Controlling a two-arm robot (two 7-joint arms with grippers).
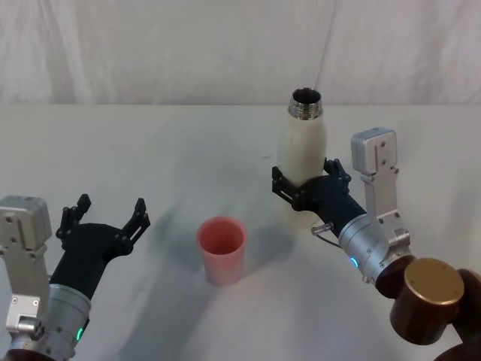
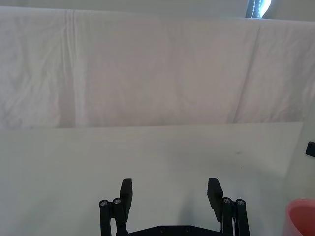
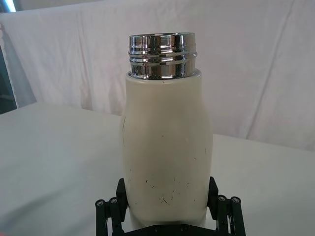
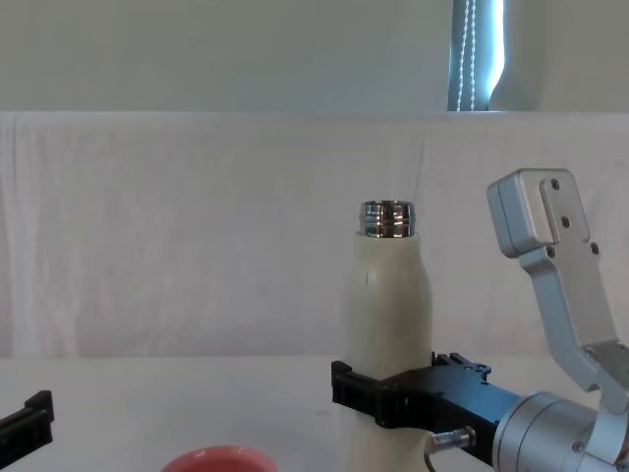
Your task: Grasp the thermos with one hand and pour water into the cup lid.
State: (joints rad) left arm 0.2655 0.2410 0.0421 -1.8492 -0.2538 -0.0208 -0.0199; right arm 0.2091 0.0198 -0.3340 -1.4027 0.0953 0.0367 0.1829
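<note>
The cream-white thermos (image 1: 304, 143) stands upright on the white table, its chrome neck (image 3: 162, 55) uncapped. My right gripper (image 1: 307, 177) comes in from the right and clasps the thermos's lower body; its black fingers (image 3: 121, 191) press both sides of it. The thermos (image 4: 387, 315) stays vertical in the chest view. The salmon-pink cup lid (image 1: 222, 247) stands mouth-up to the left of the thermos and nearer to me. Well to the left of the cup lid my left gripper (image 1: 105, 214) hovers open and holds nothing. The cup lid's edge (image 2: 301, 216) shows off to one side of that gripper (image 2: 170, 191).
A white cloth hangs as a backdrop (image 4: 197, 226) behind the table. Bare table lies between the left gripper and the cup lid and behind both. A window strip (image 4: 477, 54) shows above the backdrop.
</note>
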